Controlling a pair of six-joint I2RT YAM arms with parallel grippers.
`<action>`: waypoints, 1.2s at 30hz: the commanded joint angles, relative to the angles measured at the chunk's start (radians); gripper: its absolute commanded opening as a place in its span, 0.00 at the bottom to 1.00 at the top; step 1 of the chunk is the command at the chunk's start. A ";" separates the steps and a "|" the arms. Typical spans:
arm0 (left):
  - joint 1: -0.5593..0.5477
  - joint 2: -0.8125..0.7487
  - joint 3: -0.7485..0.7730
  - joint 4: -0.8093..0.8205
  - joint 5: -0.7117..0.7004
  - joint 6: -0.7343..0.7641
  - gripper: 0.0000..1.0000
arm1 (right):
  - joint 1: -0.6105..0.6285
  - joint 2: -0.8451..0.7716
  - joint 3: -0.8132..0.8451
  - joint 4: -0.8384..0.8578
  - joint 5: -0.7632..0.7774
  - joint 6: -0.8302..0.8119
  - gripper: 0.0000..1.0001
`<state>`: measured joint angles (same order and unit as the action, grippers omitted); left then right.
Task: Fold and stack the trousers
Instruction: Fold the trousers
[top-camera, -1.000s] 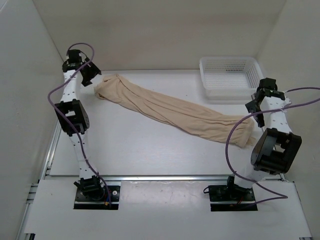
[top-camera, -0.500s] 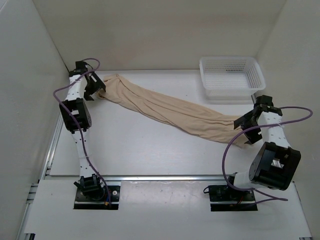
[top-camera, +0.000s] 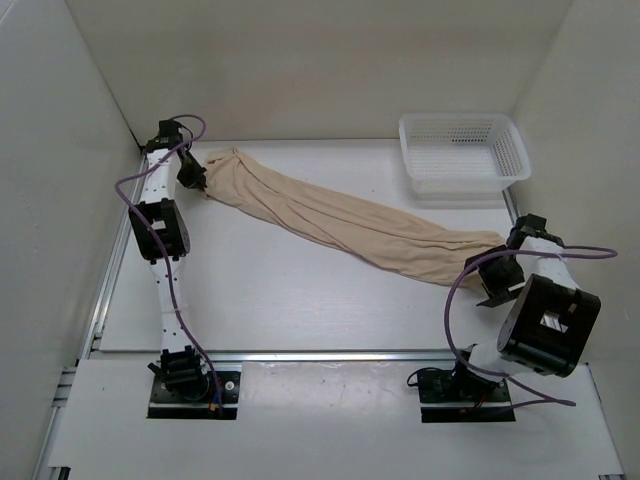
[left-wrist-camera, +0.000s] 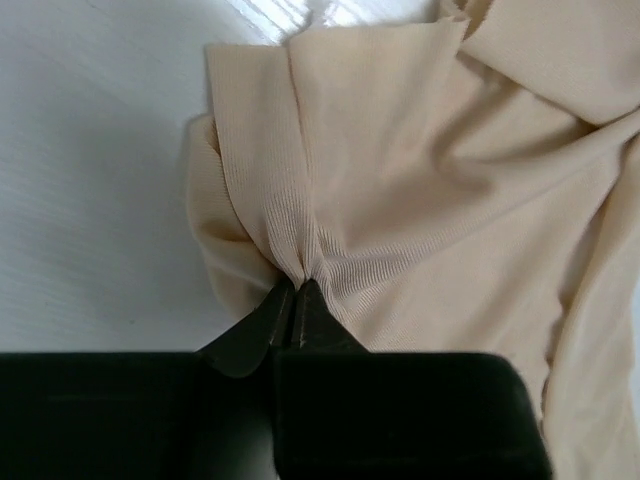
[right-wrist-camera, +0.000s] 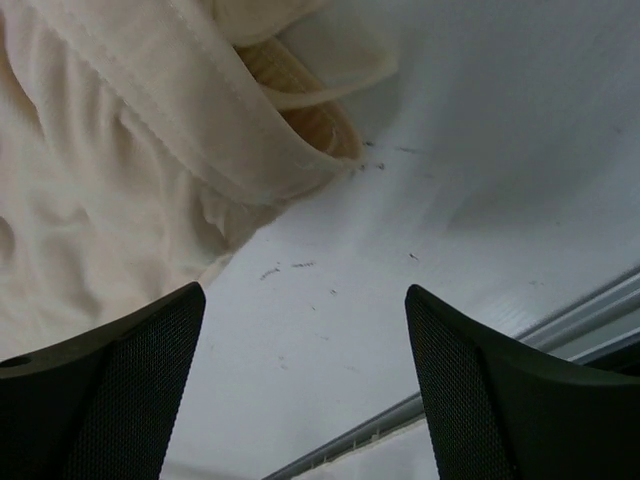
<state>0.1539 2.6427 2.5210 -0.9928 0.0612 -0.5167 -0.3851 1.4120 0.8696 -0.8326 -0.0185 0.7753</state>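
At the far right corner of the white counter (top-camera: 300, 300) stands a white plastic mesh basket (top-camera: 462, 120), its mesh floor showing, apart from the cloth. The long beige thin-fabric trousers (top-camera: 340, 222) lie flat on the counter in a wrinkled diagonal band from far left to near right, creased lengthwise. The left pincer (top-camera: 197, 180) is closed on the far-left end, the fabric gathering into fine pleats at its tips (left-wrist-camera: 293, 300). The right pincer (top-camera: 497, 270) stands wide open at the near-right end, where a folded hem lies just ahead of its fingers (right-wrist-camera: 120, 380).
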 joint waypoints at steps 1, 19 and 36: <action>0.001 -0.041 0.010 0.000 0.011 -0.008 0.11 | -0.001 0.053 0.017 0.134 0.003 0.039 0.81; 0.084 -0.170 -0.016 0.031 0.022 0.001 0.11 | 0.066 0.286 0.330 0.130 0.221 0.050 0.00; 0.174 -0.443 -0.454 0.049 -0.084 0.047 0.11 | 0.066 0.134 0.290 0.007 0.325 -0.004 0.00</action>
<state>0.2813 2.3302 2.1403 -0.9565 0.0566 -0.4889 -0.3172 1.6260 1.1927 -0.7712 0.2218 0.7811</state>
